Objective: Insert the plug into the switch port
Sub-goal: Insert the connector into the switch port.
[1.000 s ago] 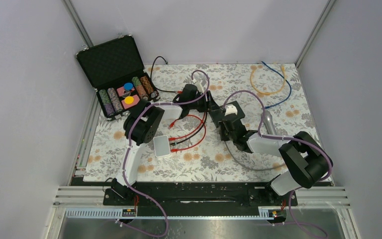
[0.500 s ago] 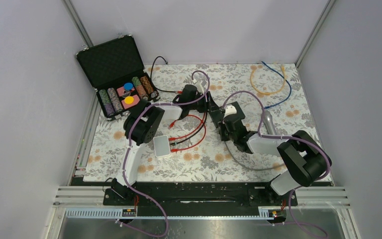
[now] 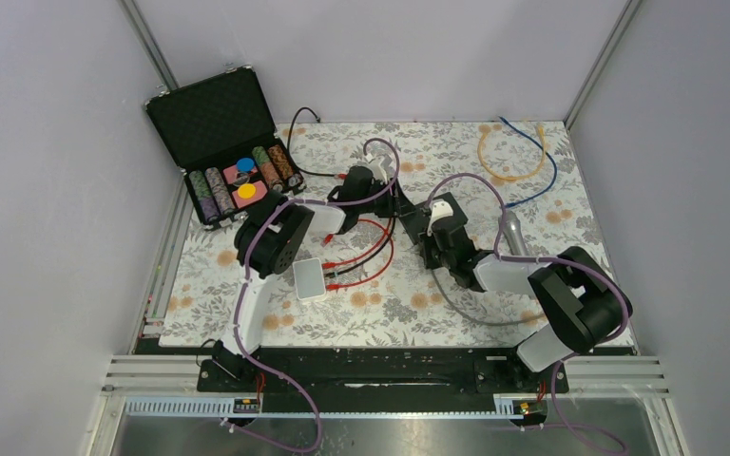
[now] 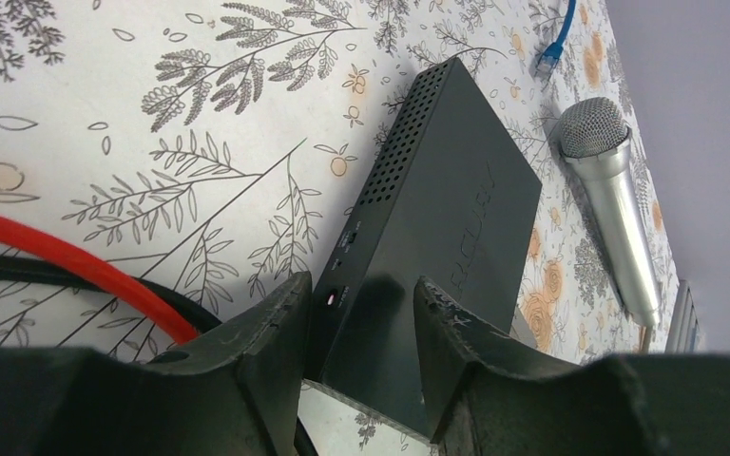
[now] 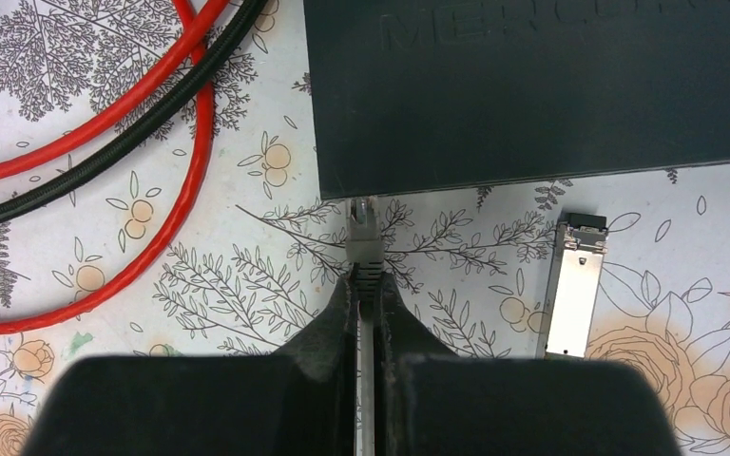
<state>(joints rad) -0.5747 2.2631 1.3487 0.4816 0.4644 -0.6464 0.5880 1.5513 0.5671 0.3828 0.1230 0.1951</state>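
right pincer [image 5: 368,283] clamped on the grey plug [image 5: 365,242], its cable running back between my fingers. plug tip sits right at the side face of the black switch [image 5: 532,85], near one corner, body still outside. switch lies around the middle of the table [image 5: 247,275]. left pincer [image 4: 361,294] straddles the switch's end, fingers apart; whether it grips, cannot tell. red cable [image 5: 190,142] loops just beside.

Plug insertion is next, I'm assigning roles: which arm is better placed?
Right. The right tool grips the plug, aimed at the edge of the switch; the left tool only straddles it.
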